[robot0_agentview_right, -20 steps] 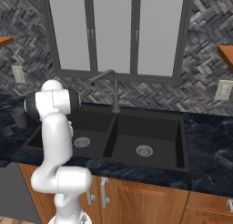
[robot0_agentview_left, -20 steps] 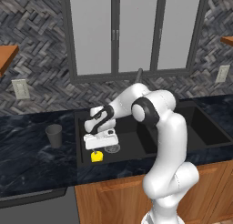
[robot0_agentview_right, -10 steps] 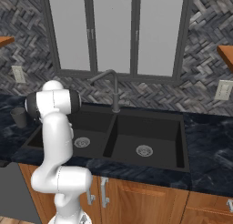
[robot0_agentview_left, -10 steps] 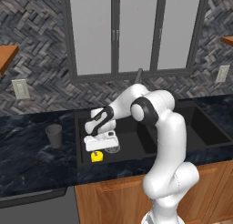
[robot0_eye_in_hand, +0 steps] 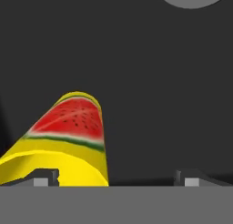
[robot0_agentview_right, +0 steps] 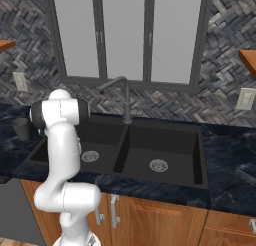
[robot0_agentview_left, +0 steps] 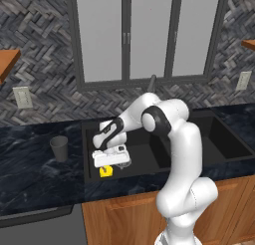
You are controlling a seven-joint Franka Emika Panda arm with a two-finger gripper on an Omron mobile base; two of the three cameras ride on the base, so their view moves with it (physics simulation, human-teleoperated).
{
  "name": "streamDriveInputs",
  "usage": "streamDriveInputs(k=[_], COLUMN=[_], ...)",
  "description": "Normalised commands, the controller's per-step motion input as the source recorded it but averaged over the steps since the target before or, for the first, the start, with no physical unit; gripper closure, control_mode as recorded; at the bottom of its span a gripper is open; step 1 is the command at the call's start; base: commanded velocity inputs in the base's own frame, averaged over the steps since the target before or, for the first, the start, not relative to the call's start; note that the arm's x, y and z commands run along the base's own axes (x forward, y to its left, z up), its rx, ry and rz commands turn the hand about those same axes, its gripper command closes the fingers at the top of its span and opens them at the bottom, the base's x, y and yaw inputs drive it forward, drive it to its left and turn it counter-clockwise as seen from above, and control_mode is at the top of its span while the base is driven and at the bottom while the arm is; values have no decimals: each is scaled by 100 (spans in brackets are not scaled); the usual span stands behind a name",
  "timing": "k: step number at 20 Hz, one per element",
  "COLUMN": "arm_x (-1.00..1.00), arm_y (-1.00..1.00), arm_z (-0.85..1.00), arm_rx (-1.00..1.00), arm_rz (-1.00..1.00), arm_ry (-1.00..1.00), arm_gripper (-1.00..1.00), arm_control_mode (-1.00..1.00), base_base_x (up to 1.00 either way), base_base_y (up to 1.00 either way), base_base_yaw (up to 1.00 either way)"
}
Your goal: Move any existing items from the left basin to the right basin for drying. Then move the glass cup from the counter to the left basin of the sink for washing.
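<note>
Hovering low in the left basin (robot0_agentview_left: 144,157), gripper (robot0_agentview_left: 110,163) fully spread and empty over yellow cup (robot0_eye_in_hand: 63,141), offset toward one fingertip, poised for pickup.

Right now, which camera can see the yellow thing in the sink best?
The hand view: the yellow cup looms close, showing a red watermelon face, lying on the left basin floor by the open gripper. The left base view shows a small yellow bit under the hand. In the right base view the arm blocks that spot.

arm bent low, claw (robot0_agentview_left: 110,165) spread wide
</note>
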Motion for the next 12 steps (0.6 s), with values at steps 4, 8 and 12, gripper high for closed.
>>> streamDriveInputs(k=[4,8,12], arm_x=[11,17,13], arm_y=[0,0,0], arm_z=[-13,-12,-11], arm_rx=[0,0,0], arm_rz=[0,0,0], arm_ry=[0,0,0], arm_gripper=[-100,-100,-100], arm_control_mode=[-100,-100,-100], base_base_x=[0,0,0], base_base_y=[0,0,0], base_base_yaw=[0,0,0])
